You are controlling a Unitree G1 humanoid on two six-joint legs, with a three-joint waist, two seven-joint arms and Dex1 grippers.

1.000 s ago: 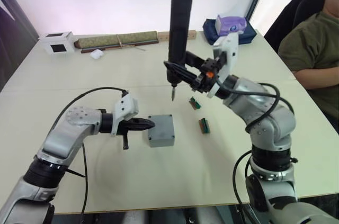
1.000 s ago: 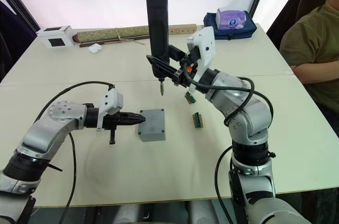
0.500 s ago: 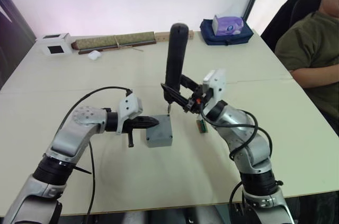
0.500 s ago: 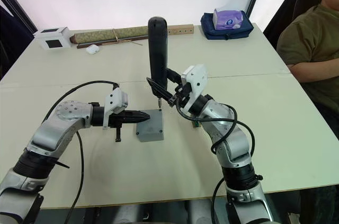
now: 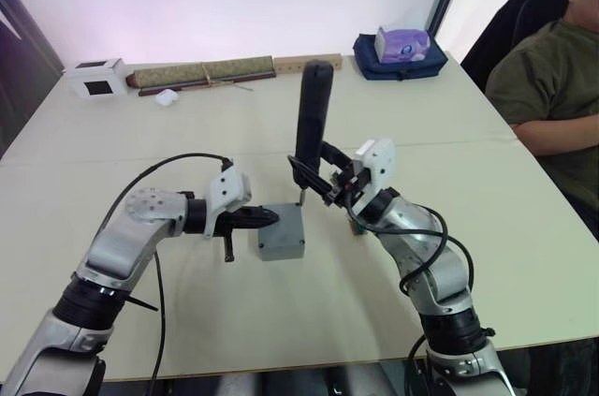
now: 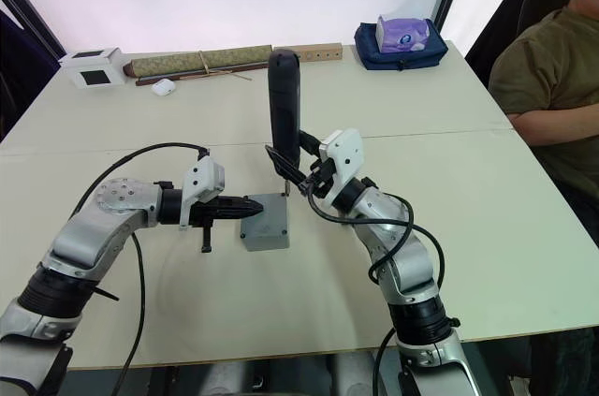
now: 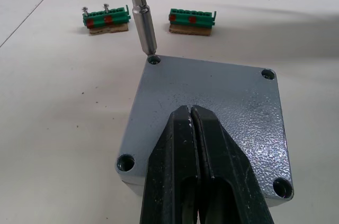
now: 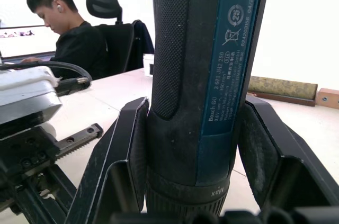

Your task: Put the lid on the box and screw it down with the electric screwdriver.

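Lid (image 7: pixel 212 102): seated flush on the box (image 5: pixel 282 248), mid-table, a little toward the near edge.
Left gripper (image 7: pixel 192 115): fingers pressed together, tips resting on the lid's top, apparently steadying it.
Right gripper (image 8: pixel 196 144): jaws clamped around the screwdriver (image 5: pixel 312 120), held upright.
Bit: tip at one corner screw hole.
Other holes: three corner holes in wrist view; screws inside not discernible.
Progress: lid placed; bit being lined up at one corner, remaining corners likely still to do.
Nearby: two green terminal blocks (image 7: pixel 193 17) to the right of the box.
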